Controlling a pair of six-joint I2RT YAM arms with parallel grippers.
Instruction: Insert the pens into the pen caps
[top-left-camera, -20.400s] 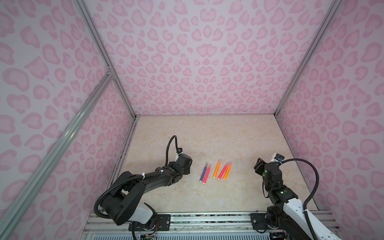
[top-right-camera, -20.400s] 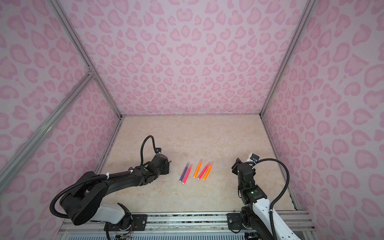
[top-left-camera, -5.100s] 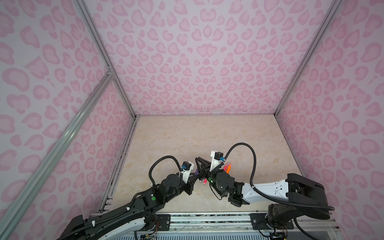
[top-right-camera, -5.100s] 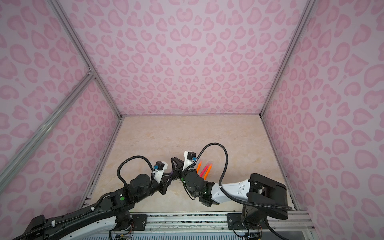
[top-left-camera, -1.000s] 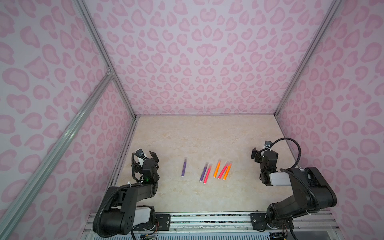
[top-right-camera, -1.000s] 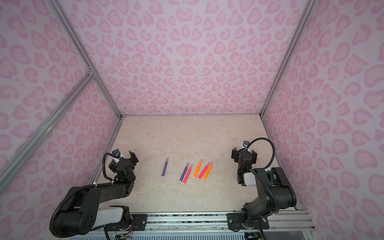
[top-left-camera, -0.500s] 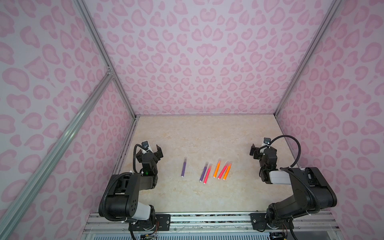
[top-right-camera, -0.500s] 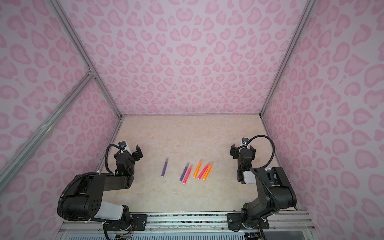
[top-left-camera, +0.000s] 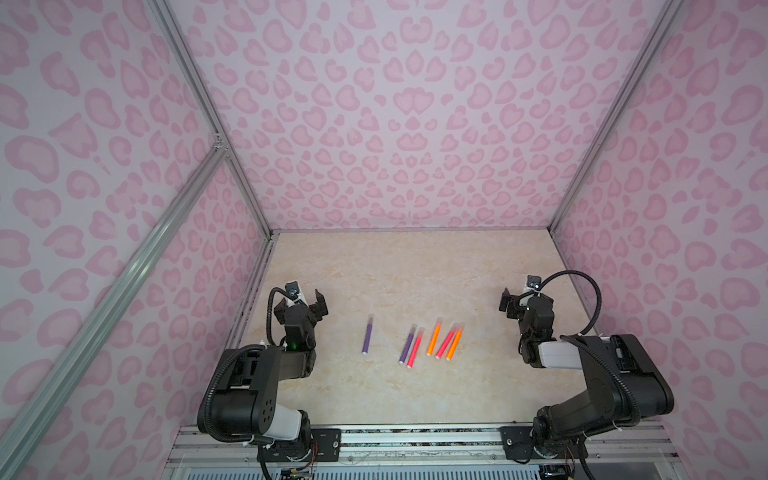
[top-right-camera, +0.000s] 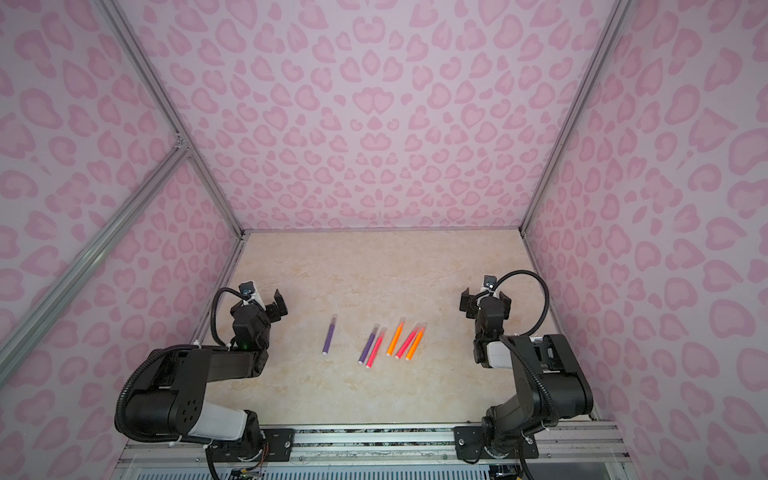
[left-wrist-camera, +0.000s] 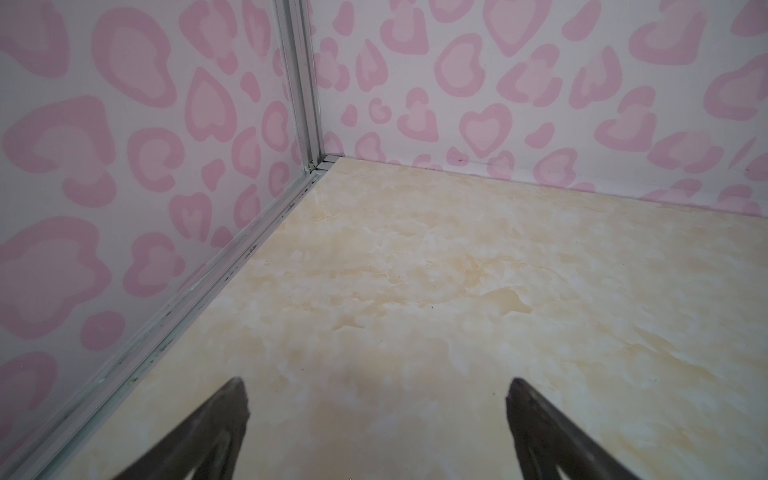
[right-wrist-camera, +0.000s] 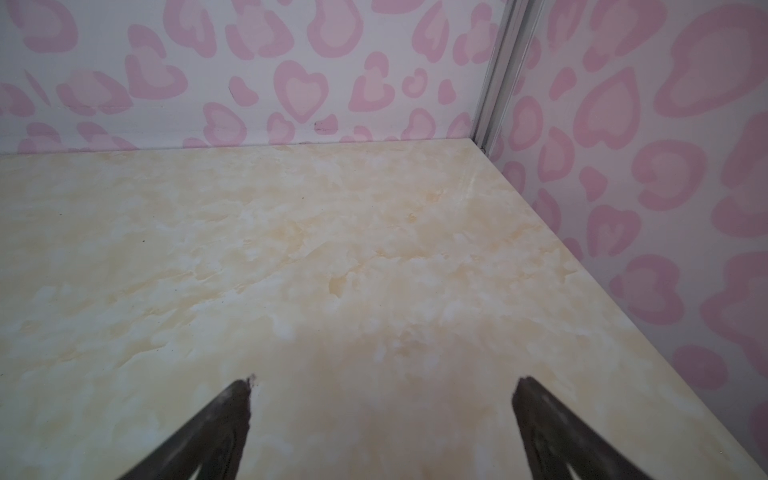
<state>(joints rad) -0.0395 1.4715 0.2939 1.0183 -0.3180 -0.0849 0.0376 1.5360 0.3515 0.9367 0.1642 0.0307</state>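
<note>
Your left fingers (left-wrist-camera: 224, 424) stand wide apart with nothing between them, just bare surface (left-wrist-camera: 415, 291) ahead. Your right fingers (right-wrist-camera: 226, 424) are the same: spread wide and empty. In both top views each arm sits folded at its own side, well apart from the pens.

The lone purple pen (top-left-camera: 367, 338) lies by itself, left of centre. To its right is the cluster of five pens (top-left-camera: 433, 337), nearly parallel and close together: purple, pink-red, orange, pink-red, orange.

Each pen shows a pale clear stretch at its far end, e.g. the clear cap (top-left-camera: 370, 321) on the lone purple pen. I read those as caps already on, but they're too small to tell how well they're seated. I see no loose caps on the surface, though clear ones would be faint there.

My call: all six look capped and the task looks finished. All that's left is for you to check the seating.
</note>
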